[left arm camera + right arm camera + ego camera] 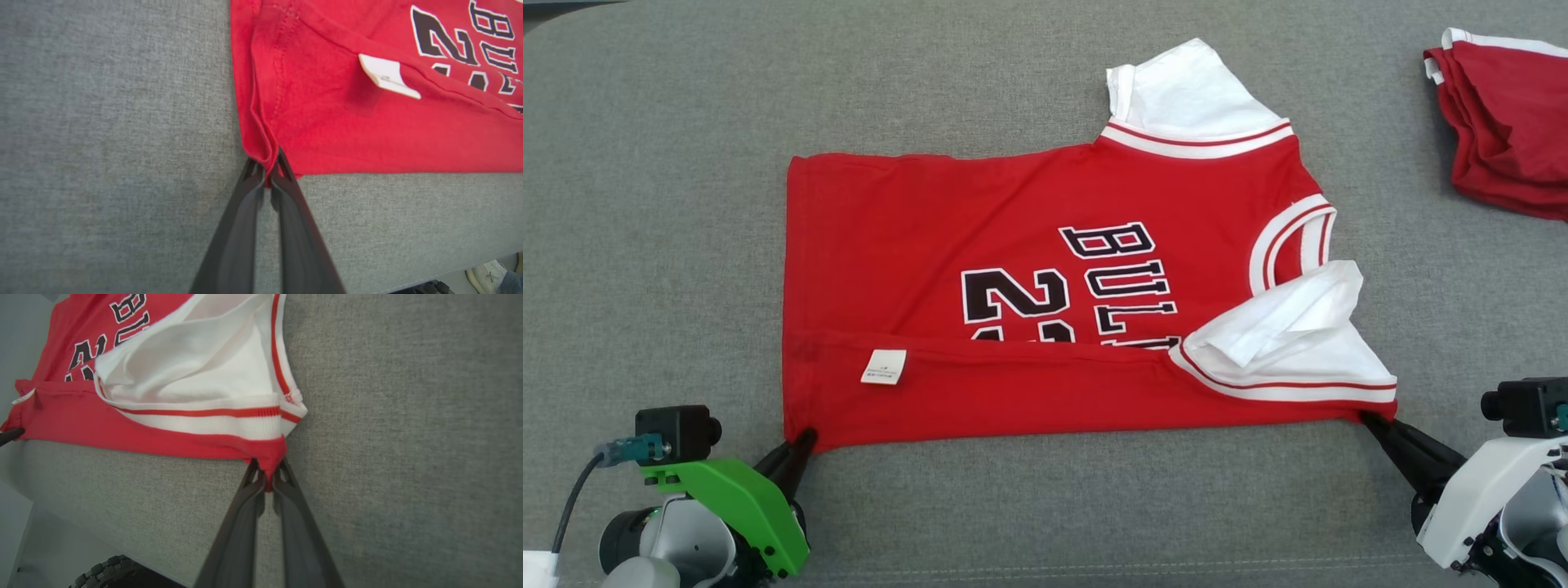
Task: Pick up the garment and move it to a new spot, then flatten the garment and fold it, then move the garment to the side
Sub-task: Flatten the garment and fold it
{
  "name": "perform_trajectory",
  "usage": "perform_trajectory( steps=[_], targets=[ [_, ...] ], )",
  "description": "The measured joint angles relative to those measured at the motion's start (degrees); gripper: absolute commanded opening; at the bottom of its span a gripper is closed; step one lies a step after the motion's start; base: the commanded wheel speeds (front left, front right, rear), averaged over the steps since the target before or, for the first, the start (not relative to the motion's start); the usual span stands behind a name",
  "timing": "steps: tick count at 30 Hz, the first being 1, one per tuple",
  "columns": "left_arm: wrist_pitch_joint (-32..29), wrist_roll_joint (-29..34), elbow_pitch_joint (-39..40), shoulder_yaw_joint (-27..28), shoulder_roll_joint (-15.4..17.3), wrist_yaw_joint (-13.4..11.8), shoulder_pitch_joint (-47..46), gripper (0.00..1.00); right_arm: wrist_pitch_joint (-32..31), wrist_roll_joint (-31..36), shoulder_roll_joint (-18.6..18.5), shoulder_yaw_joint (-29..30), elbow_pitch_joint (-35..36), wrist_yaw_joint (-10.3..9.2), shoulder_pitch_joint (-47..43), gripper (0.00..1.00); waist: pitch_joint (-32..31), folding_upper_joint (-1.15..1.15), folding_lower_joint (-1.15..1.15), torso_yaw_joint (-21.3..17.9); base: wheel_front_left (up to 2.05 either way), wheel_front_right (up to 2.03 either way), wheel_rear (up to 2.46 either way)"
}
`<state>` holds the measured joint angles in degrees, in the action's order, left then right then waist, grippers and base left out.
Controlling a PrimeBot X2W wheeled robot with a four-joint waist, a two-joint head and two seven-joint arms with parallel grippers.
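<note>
Possibly, as left tool (267,167) and right tool (268,470) each clench only a jersey (1013,204) corner tip, a tug could free the cloth, letting it unfold just ahead.

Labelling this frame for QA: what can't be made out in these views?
- Head view: the lower part of the black lettering on the jersey is covered by the folded-up near edge.
- Head view: the print on the care tag is too small to read.
- Head view: the second red garment is cut off by the right edge.
- Left wrist view: the shoe is cut off at the bottom corner.
</note>
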<state>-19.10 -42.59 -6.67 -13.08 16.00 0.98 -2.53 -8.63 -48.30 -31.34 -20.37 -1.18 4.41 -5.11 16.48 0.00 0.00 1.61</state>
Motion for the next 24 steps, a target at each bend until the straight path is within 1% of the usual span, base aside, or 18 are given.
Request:
perform_trajectory(
  steps=[1, 2, 4, 8, 10, 12, 13, 15, 17, 19, 24],
  targets=[
    [0.2, 0.0, 0.1, 0.1, -0.1, 0.0, 0.0, 0.95, 0.0, 0.5, -0.1, -0.1, 0.0, -0.08, 0.0, 0.71, 0.0, 0.0, 0.0, 0.0, 0.0, 0.0, 0.0],
    [0.5, 0.0, 0.1, 0.3, -0.3, -0.1, 0.0, 1.0, 0.0, 1.0, -0.2, -0.1, 0.0, -0.44, 0.2, 1.0, 0.0, 0.0, 0.0, 0.1, 0.0, 0.0, 0.0],
    [0.5, -0.2, 0.0, 0.3, -0.9, -0.6, 0.0, 1.0, 0.0, 1.5, -0.2, -0.2, 0.1, -0.48, 0.9, 1.0, -0.1, 0.0, 0.0, 0.1, 0.0, 0.0, 0.0],
    [0.8, -0.2, -0.2, 0.3, -0.9, -0.6, 0.2, 1.0, 0.5, 1.5, -0.2, -0.1, 0.2, -1.0, 1.6, 1.0, -0.7, 0.0, 0.0, 0.2, 0.0, 0.0, 0.0],
    [1.1, -0.1, -0.3, 0.4, -0.9, -1.1, 0.3, 1.0, 0.5, 1.5, -0.2, 0.0, 0.2, -1.07, 1.6, 1.0, -1.2, 0.0, 0.0, 0.1, 0.0, 0.0, 0.0],
    [1.4, 0.5, -0.3, 0.4, -0.5, -1.1, 0.5, 1.0, 0.5, 1.5, -0.7, 0.4, 0.2, -1.56, 1.3, 1.0, -1.7, 0.0, 0.0, 0.2, 0.0, 0.0, 0.0],
    [1.9, 0.9, -0.2, 0.7, -0.2, -1.3, 0.8, 1.0, 0.5, 1.5, -1.2, 0.9, 0.4, -1.96, 1.0, 1.0, -2.0, 0.0, 0.0, 0.2, 0.0, 0.0, 0.0],
    [3.0, 1.0, -0.1, 1.8, 0.2, -1.9, 1.3, 1.0, 0.7, 1.5, -1.9, 2.0, 0.8, -2.1, 1.0, 1.0, -2.5, 0.0, 0.0, 0.1, 0.0, 0.0, 0.0],
    [4.2, 1.3, 0.2, 2.7, 0.7, -2.5, 1.4, 1.0, 1.9, 2.2, -2.5, 3.2, 1.4, -2.94, 1.0, 1.0, -3.1, 0.0, 0.0, 0.1, 0.0, 0.0, 0.0],
    [5.1, 2.1, 0.8, 3.2, 1.0, -2.6, 1.4, 1.0, 3.0, 2.9, -3.1, 4.5, 1.9, -3.56, 1.0, 1.0, -3.7, 0.0, 0.0, 0.1, 0.0, 0.0, 0.0],
    [6.1, 2.6, 3.6, 3.5, 1.2, -2.8, 1.4, 1.0, 4.3, 3.6, -3.5, 6.1, 3.8, -4.47, 1.2, 1.0, -5.2, 0.0, 0.0, 0.0, 0.0, 0.0, 0.0]
  ],
)
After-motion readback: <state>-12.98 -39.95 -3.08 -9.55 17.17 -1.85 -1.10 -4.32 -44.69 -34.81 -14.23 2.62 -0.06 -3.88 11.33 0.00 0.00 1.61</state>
